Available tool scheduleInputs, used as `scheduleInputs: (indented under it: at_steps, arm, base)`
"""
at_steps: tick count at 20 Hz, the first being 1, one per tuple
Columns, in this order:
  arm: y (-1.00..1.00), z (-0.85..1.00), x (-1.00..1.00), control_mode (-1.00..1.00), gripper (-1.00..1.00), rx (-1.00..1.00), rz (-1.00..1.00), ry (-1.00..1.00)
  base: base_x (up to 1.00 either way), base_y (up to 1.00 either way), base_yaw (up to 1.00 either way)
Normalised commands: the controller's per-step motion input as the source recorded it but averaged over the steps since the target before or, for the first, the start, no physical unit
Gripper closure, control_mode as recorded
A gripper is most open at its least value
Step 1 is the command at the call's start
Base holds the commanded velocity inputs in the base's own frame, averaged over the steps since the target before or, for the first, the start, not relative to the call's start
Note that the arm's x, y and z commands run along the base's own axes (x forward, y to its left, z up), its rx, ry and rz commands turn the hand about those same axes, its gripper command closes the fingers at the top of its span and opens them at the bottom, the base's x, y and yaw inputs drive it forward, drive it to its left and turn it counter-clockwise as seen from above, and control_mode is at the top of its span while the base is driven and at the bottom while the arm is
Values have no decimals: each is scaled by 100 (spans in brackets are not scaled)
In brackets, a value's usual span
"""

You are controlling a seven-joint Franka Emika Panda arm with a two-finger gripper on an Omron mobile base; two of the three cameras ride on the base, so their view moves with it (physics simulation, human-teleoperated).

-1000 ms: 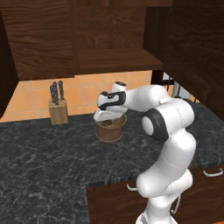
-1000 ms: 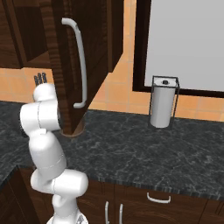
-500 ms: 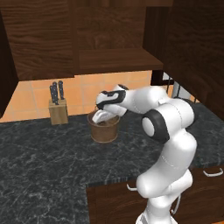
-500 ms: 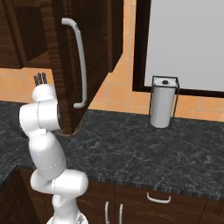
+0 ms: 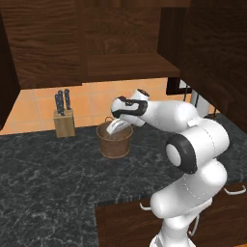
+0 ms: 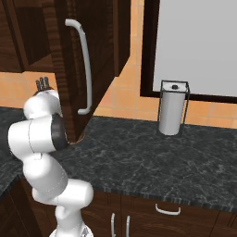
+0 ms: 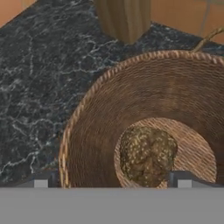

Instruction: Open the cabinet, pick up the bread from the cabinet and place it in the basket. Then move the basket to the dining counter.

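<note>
claw [image 5: 116, 129] open, tips spread across basket [image 5: 115, 142] rim, mid-frame | bread [image 7: 147, 155] on basket floor, between tips | cabinet [image 6: 85, 60] door open, upper left

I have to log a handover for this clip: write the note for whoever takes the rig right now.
Pincer: at the basket's mouth; open.
Bread: lying on the floor of the basket.
Basket: on the black marbled counter, beside the knife block.
Cabinet: door open.
Done: cabinet opened, bread in basket.
Left: carry the basket to the dining counter.
</note>
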Motion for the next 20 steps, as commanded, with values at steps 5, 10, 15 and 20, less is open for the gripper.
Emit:
scheduleInputs:
  at_steps: [5, 10, 15, 20]
  arm:
    - [-15, 59, -52, -100, -100, 0, 8, 0]
    - [17, 5, -82, -100, -100, 0, 5, 0]
    - [28, -4, -4, -100, -100, -5, 2, 0]
    - [5, -22, 55, -100, -100, -18, 7, 0]
  base:
    - [0, 0, 0]
    - [0, 0, 0]
    - [0, 0, 0]
    - [0, 0, 0]
